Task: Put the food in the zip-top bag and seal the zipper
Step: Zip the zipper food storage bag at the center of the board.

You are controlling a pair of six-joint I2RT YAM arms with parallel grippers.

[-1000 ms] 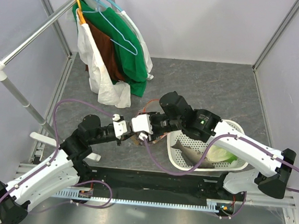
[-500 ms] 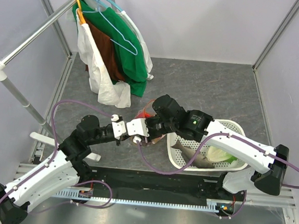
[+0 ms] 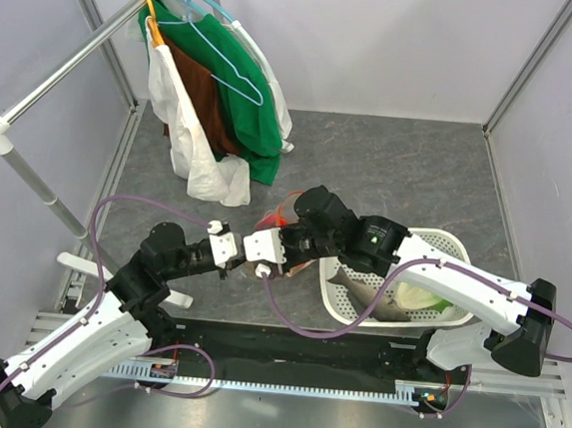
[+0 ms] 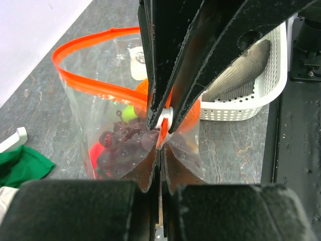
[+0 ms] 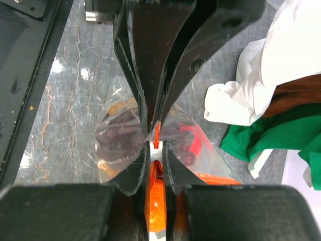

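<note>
The clear zip-top bag (image 4: 100,110) stands on the table between both grippers, its orange-red zipper (image 4: 93,42) still looped open at the far side. Inside are dark grapes (image 4: 118,143), a red apple (image 4: 92,153), a green apple (image 4: 130,113) and an orange piece (image 4: 142,88). My left gripper (image 4: 161,145) is shut on the bag's edge at the strip's end. My right gripper (image 5: 156,150) faces it, shut on the zipper's white slider (image 5: 155,149). A grey fish (image 3: 364,296) and lettuce (image 3: 424,294) lie in the white basket (image 3: 454,244).
The basket sits right of the bag, close to the right arm. A rack with hanging garments (image 3: 228,79) stands at the back left, with green cloth (image 5: 281,135) and white cloth (image 5: 241,100) trailing onto the table near the bag. A black rail (image 3: 294,350) runs along the near edge.
My right gripper has closed onto the white slider and its arm has shifted a little left toward the left gripper. The left gripper has stayed shut on the bag.
</note>
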